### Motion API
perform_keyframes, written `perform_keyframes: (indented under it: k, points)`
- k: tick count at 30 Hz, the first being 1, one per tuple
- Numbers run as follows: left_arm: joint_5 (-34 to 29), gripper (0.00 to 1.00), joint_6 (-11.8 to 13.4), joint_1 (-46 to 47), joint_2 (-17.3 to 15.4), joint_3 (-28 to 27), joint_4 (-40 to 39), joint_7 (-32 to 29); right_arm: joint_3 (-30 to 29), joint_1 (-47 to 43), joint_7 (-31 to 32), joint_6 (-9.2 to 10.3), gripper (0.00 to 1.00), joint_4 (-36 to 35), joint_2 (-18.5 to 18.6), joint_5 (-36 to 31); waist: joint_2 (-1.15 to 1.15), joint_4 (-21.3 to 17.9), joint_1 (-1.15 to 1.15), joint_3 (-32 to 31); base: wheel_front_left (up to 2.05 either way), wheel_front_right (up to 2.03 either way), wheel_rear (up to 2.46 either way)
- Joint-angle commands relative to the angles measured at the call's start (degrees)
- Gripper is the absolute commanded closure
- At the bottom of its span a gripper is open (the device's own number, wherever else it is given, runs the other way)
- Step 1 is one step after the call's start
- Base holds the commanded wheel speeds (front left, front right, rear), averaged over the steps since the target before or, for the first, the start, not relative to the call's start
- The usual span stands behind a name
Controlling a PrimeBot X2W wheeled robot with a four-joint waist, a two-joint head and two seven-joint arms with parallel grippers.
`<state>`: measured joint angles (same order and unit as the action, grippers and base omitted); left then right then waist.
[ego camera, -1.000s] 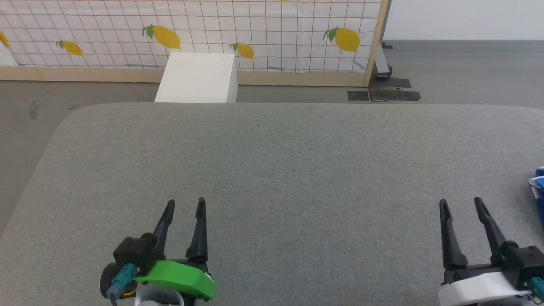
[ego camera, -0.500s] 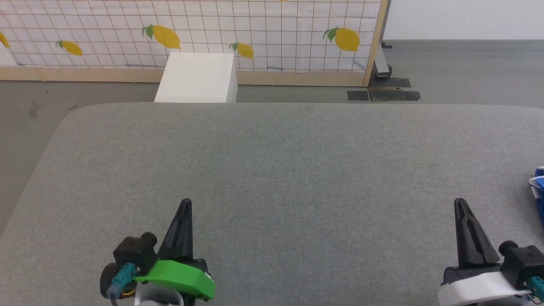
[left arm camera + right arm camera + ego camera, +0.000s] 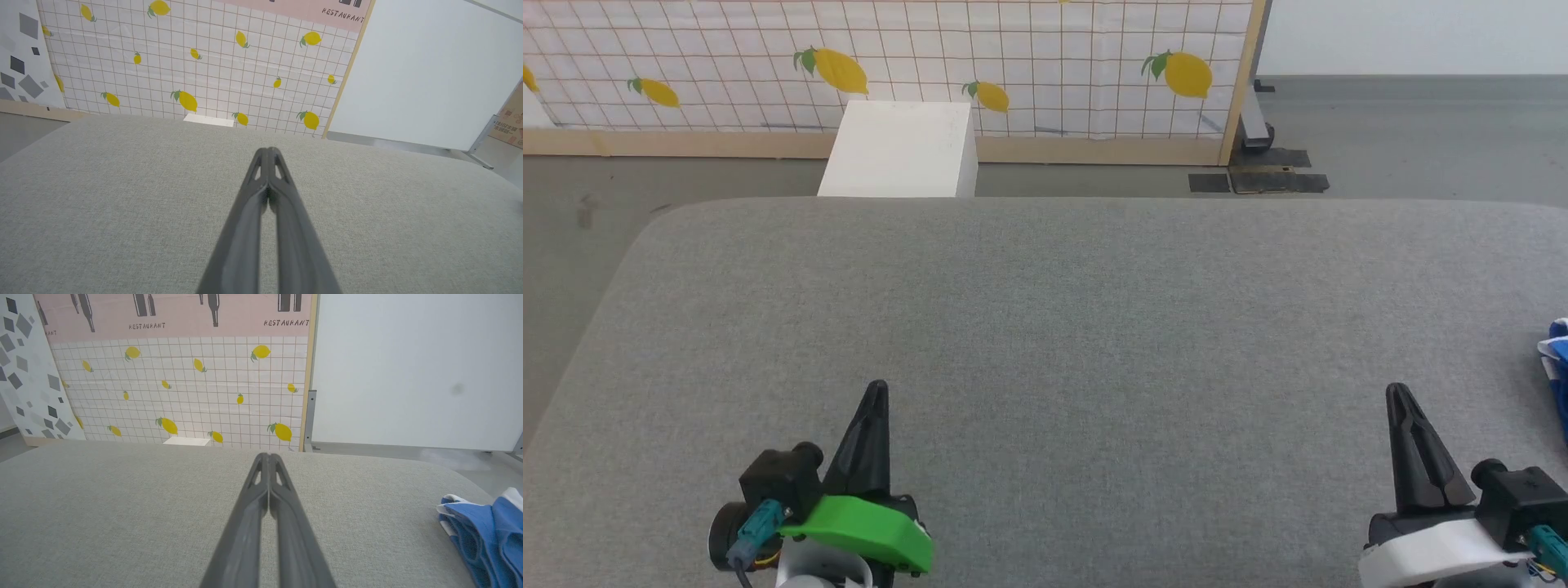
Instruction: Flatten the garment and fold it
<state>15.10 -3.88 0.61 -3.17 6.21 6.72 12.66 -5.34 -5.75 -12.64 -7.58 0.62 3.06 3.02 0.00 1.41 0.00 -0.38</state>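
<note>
Left gripper (image 3: pixel 876 387) and right gripper (image 3: pixel 1396 389) both pinched fully together, nothing in either, over the grey padded table (image 3: pixel 1045 310). Garment (image 3: pixel 484 535) bunched up way off right, untouched.

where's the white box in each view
Head view: white box, upper left of centre, beyond the grey surface.
Left wrist view: white box, a sliver left of centre, past the surface.
Right wrist view: white box, likewise left of centre.
Shared landmark: lemon-print screen behind it.
</note>
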Motion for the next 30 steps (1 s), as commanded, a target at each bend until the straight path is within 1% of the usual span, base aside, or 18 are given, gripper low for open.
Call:
perform_keyframes:
  k: [1, 30]
  points:
    - [-1.2, 1.0, 0.5, -0.1, 0.0, -0.3, -0.4, -0.3, 0.3, 0.8, 0.3, 0.01, 1.0, -0.1, 0.0, -0.4, 0.0, 0.0, 0.0, 0.0, 0.0, 0.0, 0.0]
    - [-4.9, 1.0, 1.4, -0.2, 0.1, -1.9, -2.1, -3.6, 1.6, 2.2, 3.6, 0.03, 1.0, -0.2, -0.1, -1.1, 0.0, -0.4, 0.0, 0.1, 0.0, 0.0, 0.0]
